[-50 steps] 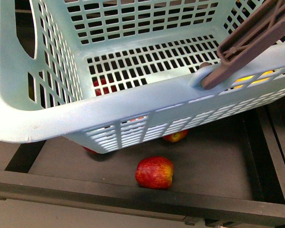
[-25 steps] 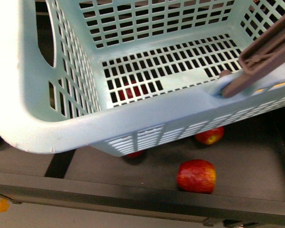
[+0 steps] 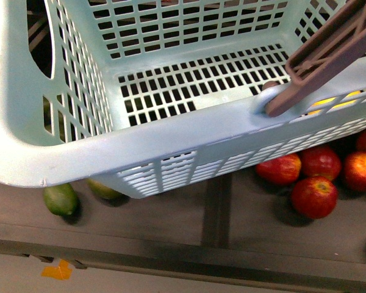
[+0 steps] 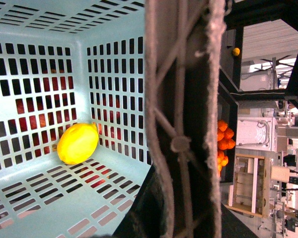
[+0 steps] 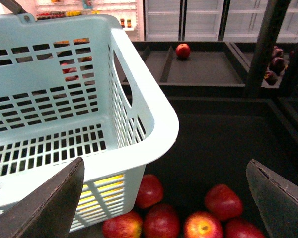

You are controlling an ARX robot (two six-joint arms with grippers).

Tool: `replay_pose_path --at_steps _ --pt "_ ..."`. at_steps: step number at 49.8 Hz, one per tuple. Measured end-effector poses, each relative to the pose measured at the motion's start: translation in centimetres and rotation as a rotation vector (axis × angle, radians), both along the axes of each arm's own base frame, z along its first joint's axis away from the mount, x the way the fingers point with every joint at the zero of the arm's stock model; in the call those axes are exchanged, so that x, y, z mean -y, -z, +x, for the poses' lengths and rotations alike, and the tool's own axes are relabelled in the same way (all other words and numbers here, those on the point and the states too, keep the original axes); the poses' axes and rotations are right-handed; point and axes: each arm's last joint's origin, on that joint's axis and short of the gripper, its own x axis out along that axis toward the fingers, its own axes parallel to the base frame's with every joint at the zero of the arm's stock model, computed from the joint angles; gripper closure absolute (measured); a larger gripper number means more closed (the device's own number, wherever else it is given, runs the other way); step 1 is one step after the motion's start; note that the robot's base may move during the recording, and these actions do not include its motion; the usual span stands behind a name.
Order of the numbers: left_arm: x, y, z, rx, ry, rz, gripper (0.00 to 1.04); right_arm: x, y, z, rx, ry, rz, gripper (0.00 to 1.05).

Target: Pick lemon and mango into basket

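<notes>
Lemon [image 4: 78,144] lies in a corner of the basket [image 5: 156,121]; right end effector [image 5: 164,203] hangs just outside it, fingers [image 5: 49,203] spread wide and empty, above apples [image 5: 223,201].

Right gripper [image 5: 164,159] is open wide, held up in the air and tilted forward and down. Its two dark grey fingers [image 5: 49,206] show one on each side, flat and tapered, tips well apart, gripping nothing. Left gripper can't be made out in the left wrist view.
</notes>
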Motion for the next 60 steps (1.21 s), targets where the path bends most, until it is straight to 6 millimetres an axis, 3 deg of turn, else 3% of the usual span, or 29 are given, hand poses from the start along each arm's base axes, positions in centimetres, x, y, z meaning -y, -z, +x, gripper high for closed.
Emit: replay_pose_path --at_steps 60 --pt "-0.05 0.01 0.04 0.004 -0.007 0.004 1.00 -0.02 0.05 0.00 -0.002 -0.001 0.000 0.09"
